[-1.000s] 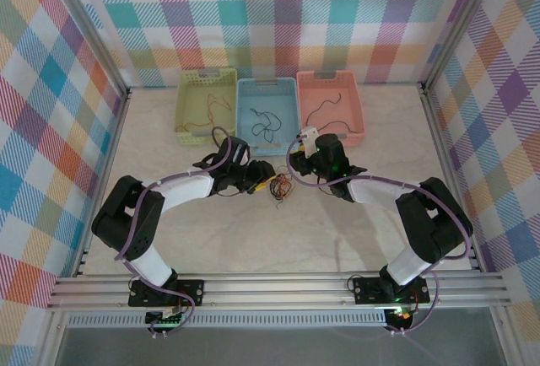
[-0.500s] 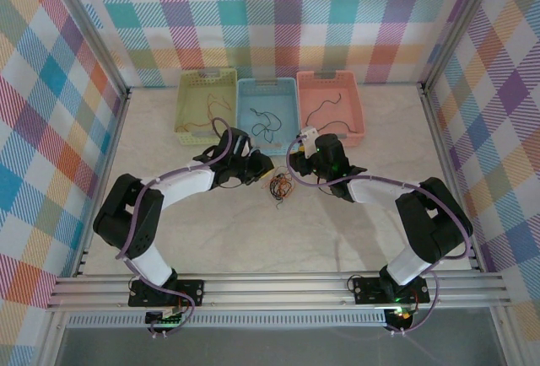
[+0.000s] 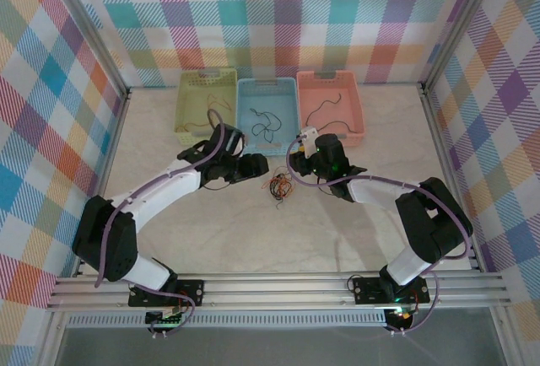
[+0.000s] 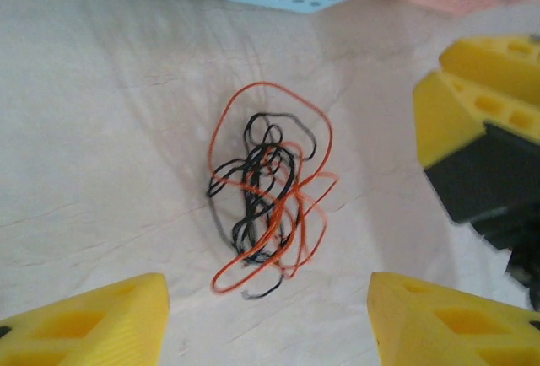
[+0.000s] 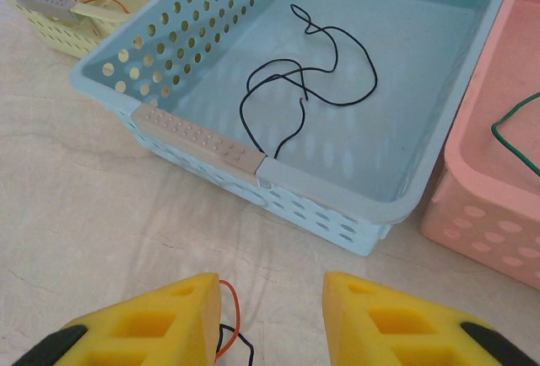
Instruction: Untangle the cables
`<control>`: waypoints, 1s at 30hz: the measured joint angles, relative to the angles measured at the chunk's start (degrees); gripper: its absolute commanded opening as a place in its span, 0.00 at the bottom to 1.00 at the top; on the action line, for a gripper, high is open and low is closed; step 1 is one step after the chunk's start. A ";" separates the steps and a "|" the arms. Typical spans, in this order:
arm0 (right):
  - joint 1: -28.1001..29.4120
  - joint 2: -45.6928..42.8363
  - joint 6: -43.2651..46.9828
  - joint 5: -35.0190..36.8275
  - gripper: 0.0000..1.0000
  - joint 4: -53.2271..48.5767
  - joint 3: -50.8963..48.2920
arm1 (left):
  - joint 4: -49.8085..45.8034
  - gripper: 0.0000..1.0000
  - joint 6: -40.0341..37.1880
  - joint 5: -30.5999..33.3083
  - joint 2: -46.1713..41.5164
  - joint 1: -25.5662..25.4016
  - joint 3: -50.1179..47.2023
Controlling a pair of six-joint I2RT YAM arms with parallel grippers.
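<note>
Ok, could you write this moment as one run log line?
left gripper: open, facing cable tangle; right gripper: open, near tangle; tangle: on table; blue basket: one black cable

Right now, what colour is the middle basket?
The middle basket is light blue, clearest in the right wrist view.

The top external camera sits high above and behind the arm bases (image 3: 166, 288). From well back, it looks down and forward across the whole surface (image 3: 363, 223) to the far checked wall (image 3: 278, 20). The left wrist camera hangs close over the surface, facing almost straight down on the tangle of cables (image 4: 268, 189), with the left pincer (image 4: 266, 320) at the bottom edge. The right wrist camera sits low and near, facing forward and down into the blue basket (image 5: 337, 196), with the right pincer (image 5: 272, 315) at the bottom. Both wrist views share that basket's near wall, and the top view takes in the basket and the tangle.
</note>
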State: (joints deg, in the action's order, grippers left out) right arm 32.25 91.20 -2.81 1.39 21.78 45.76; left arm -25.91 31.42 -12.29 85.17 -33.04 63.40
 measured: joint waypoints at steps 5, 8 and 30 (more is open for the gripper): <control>0.00 0.02 0.00 0.00 0.38 -0.02 0.00 | -10.01 0.66 -10.01 2.97 2.36 -4.04 6.01; 0.00 0.02 0.00 0.00 0.39 -0.02 0.00 | -12.90 0.66 -14.49 2.93 4.26 -4.85 6.82; 0.00 0.04 0.00 0.00 0.40 -0.24 0.00 | -13.40 0.22 -23.56 -0.22 17.44 -4.98 13.33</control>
State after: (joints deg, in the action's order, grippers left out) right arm 32.25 91.24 -2.81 1.39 21.54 45.76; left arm -39.31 7.86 -12.51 102.61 -38.02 76.73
